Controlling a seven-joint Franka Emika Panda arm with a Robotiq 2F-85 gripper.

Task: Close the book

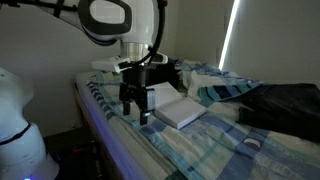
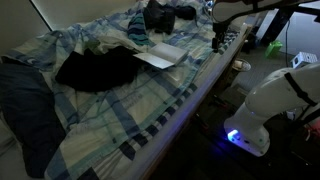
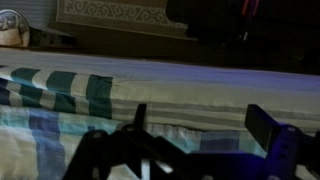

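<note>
A bed of rumpled blue-and-white plaid bedding carries a thin book, white pages showing; a crumpled black piece of clothing lies just beside it.

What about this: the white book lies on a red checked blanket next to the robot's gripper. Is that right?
Not quite. The blanket is blue-and-white checked, not red, as both exterior views show. The white book does lie on it next to the gripper.
</note>
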